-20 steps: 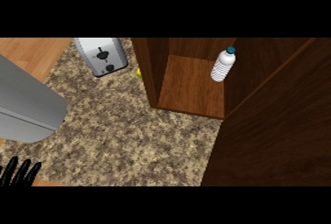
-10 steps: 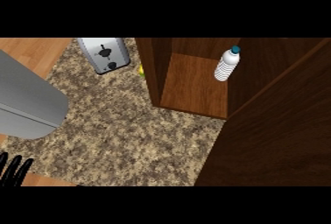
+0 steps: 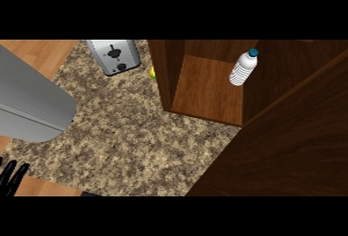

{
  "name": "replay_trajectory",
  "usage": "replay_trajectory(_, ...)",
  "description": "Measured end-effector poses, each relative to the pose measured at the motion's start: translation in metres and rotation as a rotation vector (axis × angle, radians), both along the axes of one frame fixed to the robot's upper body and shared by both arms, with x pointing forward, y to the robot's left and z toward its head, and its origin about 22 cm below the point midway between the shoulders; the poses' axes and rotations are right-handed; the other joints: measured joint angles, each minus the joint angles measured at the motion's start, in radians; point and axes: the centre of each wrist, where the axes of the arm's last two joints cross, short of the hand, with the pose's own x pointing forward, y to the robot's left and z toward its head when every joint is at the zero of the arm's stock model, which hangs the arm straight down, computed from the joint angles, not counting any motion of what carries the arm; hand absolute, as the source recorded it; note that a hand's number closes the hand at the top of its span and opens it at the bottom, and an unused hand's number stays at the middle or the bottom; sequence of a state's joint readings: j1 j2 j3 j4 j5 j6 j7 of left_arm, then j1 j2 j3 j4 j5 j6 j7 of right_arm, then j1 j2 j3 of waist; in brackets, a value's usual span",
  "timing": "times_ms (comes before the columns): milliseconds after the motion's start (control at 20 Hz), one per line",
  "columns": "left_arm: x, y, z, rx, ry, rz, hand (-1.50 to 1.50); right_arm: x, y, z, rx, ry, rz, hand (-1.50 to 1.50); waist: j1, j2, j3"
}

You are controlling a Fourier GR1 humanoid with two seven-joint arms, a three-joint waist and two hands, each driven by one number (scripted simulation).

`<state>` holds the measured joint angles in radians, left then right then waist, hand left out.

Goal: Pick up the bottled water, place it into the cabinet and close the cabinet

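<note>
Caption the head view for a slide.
Bottled water standing inside the open wooden cabinet, toaster on the granite counter, left hand at the lower-left edge.

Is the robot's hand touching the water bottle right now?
Apart. The head view shows the left hand at the lower left edge, while the water bottle stands inside the cabinet at upper right, with granite counter between them.

We see a speckled brown-and-beige granite counter top (image 3: 136, 143) with a mottled, stone-like surface. On it stands a dark brown wooden cabinet (image 3: 204, 87), its grain showing, its finish smooth and matt. Inside is a white plastic water bottle with a blue cap (image 3: 243, 68), faintly ribbed. We also see a silver metal toaster (image 3: 115, 56) with a brushed sheen.
</note>
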<state>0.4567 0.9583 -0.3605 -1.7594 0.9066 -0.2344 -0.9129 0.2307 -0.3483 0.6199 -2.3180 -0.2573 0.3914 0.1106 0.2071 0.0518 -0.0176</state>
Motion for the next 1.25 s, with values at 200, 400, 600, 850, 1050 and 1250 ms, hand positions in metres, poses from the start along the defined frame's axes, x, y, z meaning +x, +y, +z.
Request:
replay_trajectory(200, 0.001, 0.004, 0.002, -0.002, 0.001, 0.009, -1.5, 0.032, 0.004, -0.013, -0.006, 0.076, -0.065, 1.5, -0.004, -0.002, 0.006)
replay_trajectory(400, -0.001, 0.007, 0.003, -0.005, 0.013, 0.02, -1.5, 0.069, 0.011, -0.013, -0.002, 0.101, -0.175, 1.5, -0.019, -0.011, 0.009)
replay_trajectory(600, -0.005, 0.009, 0.001, -0.011, 0.032, 0.021, -1.5, 0.114, 0.025, -0.01, 0.002, 0.145, -0.328, 1.5, -0.038, -0.018, 0.011)
replay_trajectory(850, -0.007, 0.015, 0.002, -0.013, 0.044, 0.034, -1.5, 0.177, 0.043, 0.002, -0.037, 0.172, -0.436, 1.5, -0.061, -0.023, 0.014)
replay_trajectory(1050, -0.009, 0.015, 0.0, -0.021, 0.048, 0.036, -1.5, 0.203, 0.055, 0.002, -0.073, 0.2, -0.438, 1.5, -0.091, -0.041, 0.023)
replay_trajectory(1250, -0.005, 0.017, 0.002, -0.029, 0.041, 0.043, -1.5, 0.213, 0.064, -0.003, -0.086, 0.205, -0.4, 1.5, -0.117, -0.056, 0.028)
